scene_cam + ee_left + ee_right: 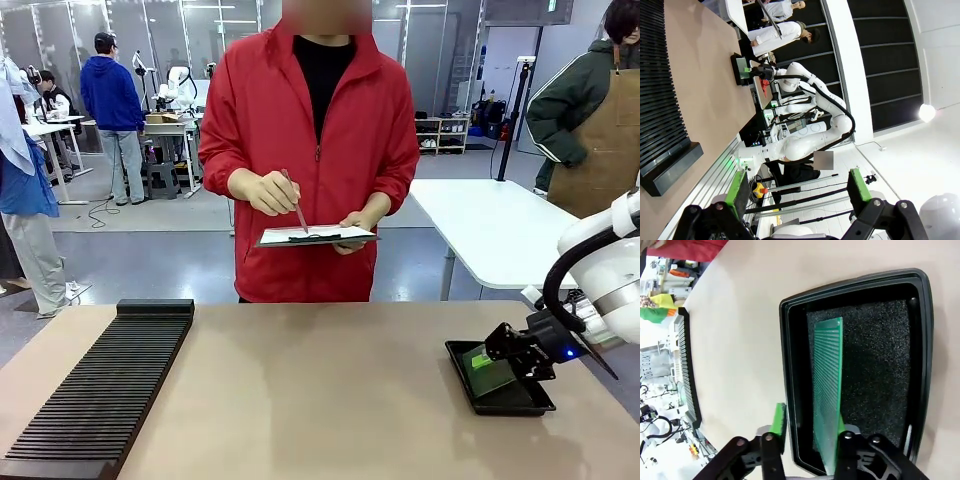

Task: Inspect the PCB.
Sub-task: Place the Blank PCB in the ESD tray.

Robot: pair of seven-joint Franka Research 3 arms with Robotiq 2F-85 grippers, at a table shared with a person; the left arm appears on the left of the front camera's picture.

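The PCB (827, 385), a thin green board, stands on its long edge in the black foam-lined tray (795, 365). It rises between my right gripper's (810, 421) fingers. It leans against one green pad, and the other pad (780, 421) stands clear of it with a gap, so the jaws are open. From the front, the right gripper (497, 350) hangs low over the tray (505, 403) at the table's right, with the PCB (481, 361) tilted inside. My left gripper (797, 184) is open and holds nothing.
A long black slotted rack (100, 390) lies along the table's left side. Across the table a person in a red jacket holds a white clipboard (315, 236) and a pen (297, 212). A white table (490, 225) stands behind on the right.
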